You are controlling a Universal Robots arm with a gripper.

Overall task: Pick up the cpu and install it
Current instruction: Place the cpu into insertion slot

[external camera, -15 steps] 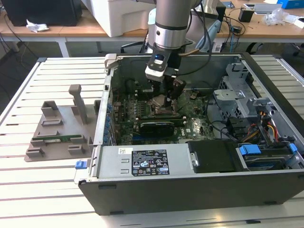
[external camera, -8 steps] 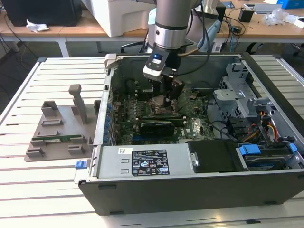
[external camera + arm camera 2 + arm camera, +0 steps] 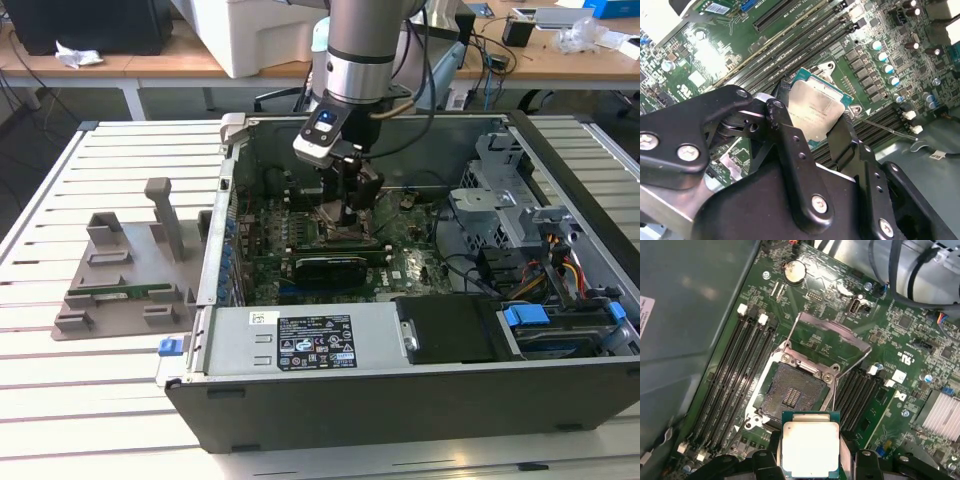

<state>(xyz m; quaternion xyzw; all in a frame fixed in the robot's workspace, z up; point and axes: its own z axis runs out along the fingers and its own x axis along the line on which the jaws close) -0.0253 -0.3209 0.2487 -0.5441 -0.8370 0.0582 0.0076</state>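
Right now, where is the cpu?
In the first wrist view the cpu is held in the gripper, hanging close beside the open, empty socket and not yet seated in it.

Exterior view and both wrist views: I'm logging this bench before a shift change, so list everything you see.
computer case: one, black, open, on the table
table: one, white slatted, under the case
motherboard: one, green, inside the case
socket: one, black-framed, open and empty, on the motherboard
memory slots: several, black, flanking the socket
memory stick: one, green, on the grey fixture, exterior view's left
cpu: one, silvery, held in the pincer, near the socket
arm: one, silver-grey, reaching into the case
pincer: one, black, shut on the cpu
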